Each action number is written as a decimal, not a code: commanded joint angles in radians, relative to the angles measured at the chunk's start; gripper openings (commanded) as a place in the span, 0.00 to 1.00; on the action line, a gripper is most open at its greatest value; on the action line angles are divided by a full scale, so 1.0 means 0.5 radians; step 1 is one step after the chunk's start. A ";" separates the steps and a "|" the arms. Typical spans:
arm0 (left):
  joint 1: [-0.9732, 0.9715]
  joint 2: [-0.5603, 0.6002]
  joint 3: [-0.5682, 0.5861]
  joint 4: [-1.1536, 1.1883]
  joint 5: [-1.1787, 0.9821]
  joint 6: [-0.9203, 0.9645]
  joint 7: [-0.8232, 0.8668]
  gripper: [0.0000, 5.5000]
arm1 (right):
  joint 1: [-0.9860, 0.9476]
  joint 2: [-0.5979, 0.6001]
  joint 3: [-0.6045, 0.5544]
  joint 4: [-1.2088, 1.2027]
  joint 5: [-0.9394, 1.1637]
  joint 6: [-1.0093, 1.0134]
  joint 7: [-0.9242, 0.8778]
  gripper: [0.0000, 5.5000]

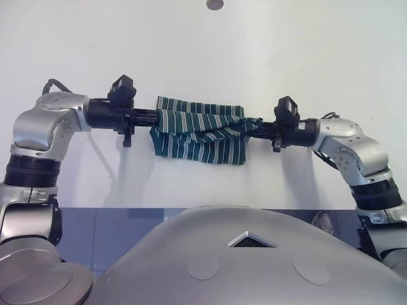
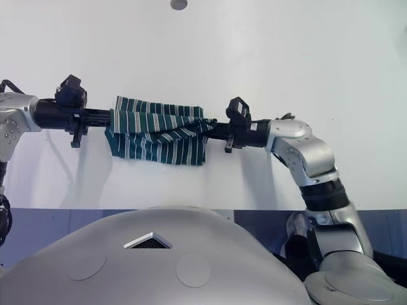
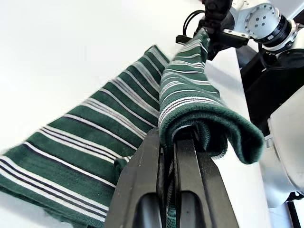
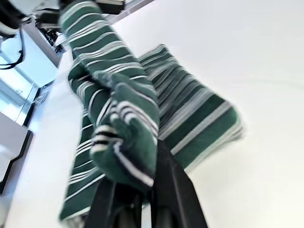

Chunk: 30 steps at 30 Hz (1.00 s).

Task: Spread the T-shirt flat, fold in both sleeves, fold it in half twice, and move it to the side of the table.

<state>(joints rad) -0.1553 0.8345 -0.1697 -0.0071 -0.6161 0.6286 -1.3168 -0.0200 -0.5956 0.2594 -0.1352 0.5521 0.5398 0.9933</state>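
the left gripper [image 1: 154, 119] has its two black fingers [image 3: 140, 166] pinched close together on a bunched edge of the dark green, white-striped knit t-shirt [image 1: 198, 135], the cloth wrapping over their tips and drooping down one side. across from it, the right gripper [image 1: 259, 127] also has its fingers [image 4: 169, 183] clamped on a thick rolled wad of the same fabric, which hides the tips. the t-shirt hangs as a crumpled band stretched between the two sets of fingers, its upper fold pulled fairly taut from one to the other. a wider striped layer sags beneath that fold and spreads onto the white worktop [image 1: 299, 70], near the middle of it. a small grey round disc [image 1: 215, 4] sits at the worktop's far edge, well apart from the cloth.
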 commanded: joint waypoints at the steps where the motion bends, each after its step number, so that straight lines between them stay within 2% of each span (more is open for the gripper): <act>1: 0.044 -0.035 -0.020 -0.003 0.102 -0.019 0.080 0.00 | -0.114 0.110 0.006 0.133 -0.041 0.009 -0.019 0.00; 4: 0.006 -0.126 0.016 0.071 0.182 -0.073 0.220 0.00 | -0.160 0.200 -0.044 0.199 -0.060 0.006 -0.096 0.00; 5: -0.009 -0.161 0.045 0.091 0.182 -0.079 0.260 0.00 | -0.168 0.217 -0.054 0.209 -0.062 0.008 -0.111 0.07; 7: -0.057 -0.235 0.148 0.091 0.075 0.018 0.321 0.11 | -0.178 0.244 -0.081 0.224 -0.066 0.017 -0.139 0.15; 12: -0.139 -0.362 0.339 0.126 -0.062 0.198 0.479 0.30 | -0.204 0.341 -0.208 0.307 -0.019 0.099 -0.246 0.36; 17: -0.079 -0.353 0.333 0.170 0.056 0.144 0.556 0.46 | -0.189 0.439 -0.341 0.319 0.010 0.115 -0.380 0.54; 21: -0.067 -0.428 0.497 0.107 0.030 0.033 0.677 0.59 | -0.197 0.527 -0.464 0.368 -0.044 0.011 -0.549 0.68; 25: -0.198 -0.621 0.779 0.085 -0.102 -0.078 0.949 0.59 | -0.156 0.651 -0.556 0.350 -0.066 -0.121 -0.718 0.83; 27: -0.243 -0.699 0.853 0.103 -0.036 -0.215 1.127 0.59 | -0.126 0.693 -0.592 0.288 -0.073 -0.183 -0.772 0.89; 30: -0.060 -0.705 0.740 -0.332 -0.156 -0.166 1.045 0.59 | -0.080 0.722 -0.675 0.165 -0.047 -0.210 -0.857 0.97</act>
<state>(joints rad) -0.2441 0.4757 0.2444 -0.0298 -0.6505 0.5111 -0.7510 -0.0695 -0.2398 -0.0503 -0.0137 0.5211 0.4460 0.5930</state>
